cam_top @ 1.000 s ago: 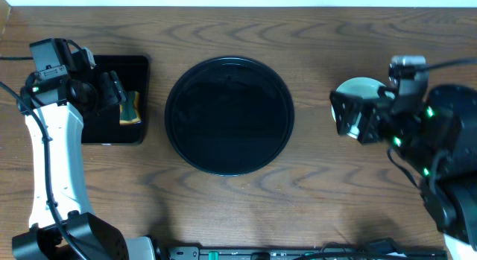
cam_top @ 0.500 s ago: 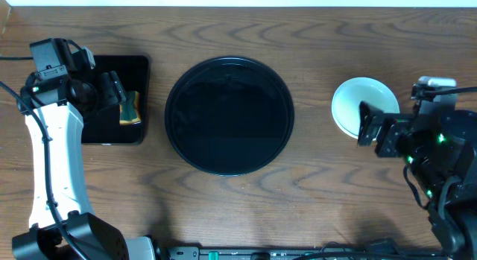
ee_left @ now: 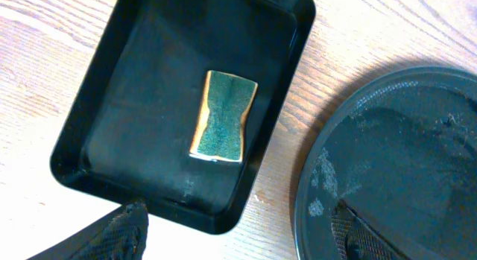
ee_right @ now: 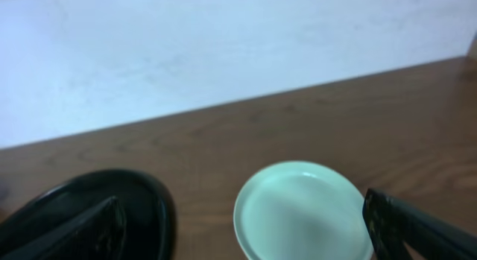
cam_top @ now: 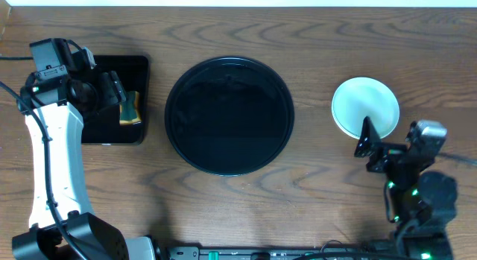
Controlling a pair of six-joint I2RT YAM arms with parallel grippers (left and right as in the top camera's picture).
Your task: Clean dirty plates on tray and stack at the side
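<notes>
The round black tray (cam_top: 229, 115) lies mid-table with no plate on it; wet smears show on it in the left wrist view (ee_left: 402, 163). A pale mint plate (cam_top: 365, 107) sits on the wood to its right and looks clean (ee_right: 302, 211); I cannot tell whether other plates lie under it. The yellow plate is not in view. My right gripper (cam_top: 370, 144) is open and empty, just in front of the plate (ee_right: 240, 204). My left gripper (cam_top: 118, 92) is open and empty over the rectangular tray (ee_left: 238, 219).
A small rectangular black tray (cam_top: 112, 133) at the left holds a green and yellow sponge (cam_top: 131, 109), which also shows in the left wrist view (ee_left: 222, 117). The table's far edge meets a white wall (ee_right: 223, 44).
My right arm has drawn back toward the table's front edge, but one finger still hides a bit of the mint plate's front edge. The left arm has not moved.
</notes>
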